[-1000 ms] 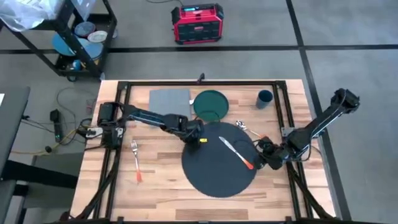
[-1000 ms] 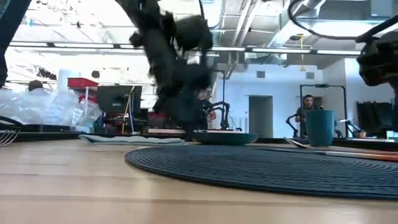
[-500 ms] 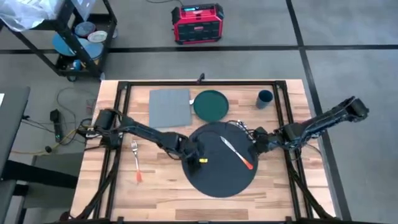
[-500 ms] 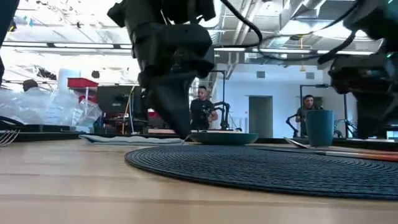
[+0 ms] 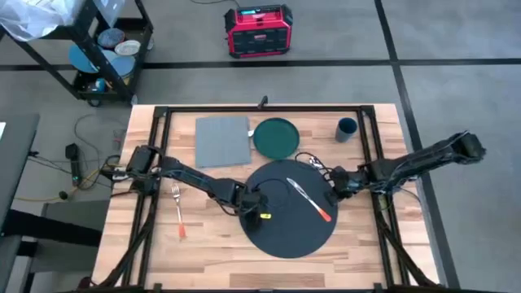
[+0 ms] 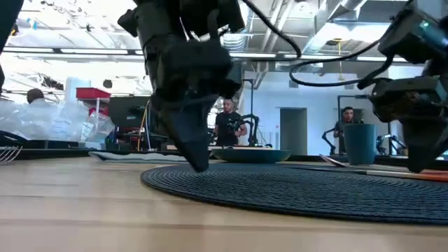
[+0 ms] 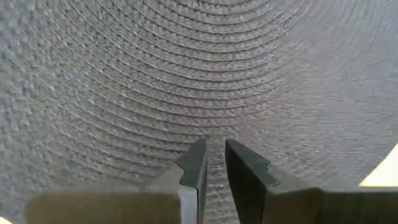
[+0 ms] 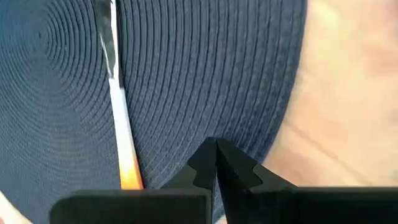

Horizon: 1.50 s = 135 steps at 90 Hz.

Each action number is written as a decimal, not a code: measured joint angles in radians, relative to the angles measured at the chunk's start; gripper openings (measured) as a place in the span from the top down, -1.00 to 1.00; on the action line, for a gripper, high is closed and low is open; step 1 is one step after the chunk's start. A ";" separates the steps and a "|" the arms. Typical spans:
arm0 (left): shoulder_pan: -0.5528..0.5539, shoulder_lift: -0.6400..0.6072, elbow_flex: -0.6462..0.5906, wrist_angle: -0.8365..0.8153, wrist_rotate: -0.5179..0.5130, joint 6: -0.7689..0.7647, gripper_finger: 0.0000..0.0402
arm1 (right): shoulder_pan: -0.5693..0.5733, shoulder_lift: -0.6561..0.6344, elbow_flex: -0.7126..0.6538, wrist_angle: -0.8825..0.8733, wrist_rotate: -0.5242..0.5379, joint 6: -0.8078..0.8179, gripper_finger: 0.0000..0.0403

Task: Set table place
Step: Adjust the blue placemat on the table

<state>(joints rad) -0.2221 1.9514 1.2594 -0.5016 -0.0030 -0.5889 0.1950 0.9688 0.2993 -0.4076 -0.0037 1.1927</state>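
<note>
The table place, a round charcoal woven mat (image 5: 286,232), lies flat on the light-wood table (image 5: 203,252). A knife with an orange handle (image 5: 309,199) lies on the mat's right half. My left gripper (image 5: 252,201) stands on the mat's left part, shut but for a narrow slit. On the right rim stands my right gripper (image 5: 334,190), shut, beside the knife's handle (image 8: 127,171). My left gripper sets its nearly closed fingertips (image 7: 199,163) down on the mat's top weave (image 7: 214,118), a little inside its left edge (image 6: 175,175). The fingers come from above, slanting in from the left. The mat lies flat. My right gripper sets its shut fingertips (image 8: 216,155) on the mat's top just inside the right rim (image 8: 261,134), from above, slanting in from the right. The mat stays flat under them.
Behind the mat are a grey napkin (image 5: 221,140), a dark green plate (image 5: 275,137) and a blue cup (image 5: 347,128). A spoon (image 5: 313,163) lies by the mat's far right rim. An orange-handled fork (image 5: 177,210) lies to the left. Bare wood shows near the front edge.
My left gripper has moved toward the near edge, from the mat's far left rim down onto its left part. My right gripper has come from off the mat's right side toward the left and far edge, onto the right rim.
</note>
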 joint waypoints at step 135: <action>0.044 -0.004 0.012 -0.184 -0.124 -0.025 1.00 | 0.037 0.001 0.032 0.097 0.166 0.061 1.00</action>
<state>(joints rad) -0.1786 1.9479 1.2712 -0.6860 -0.1270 -0.6139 0.2315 0.9699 0.3317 -0.3108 0.1624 1.2534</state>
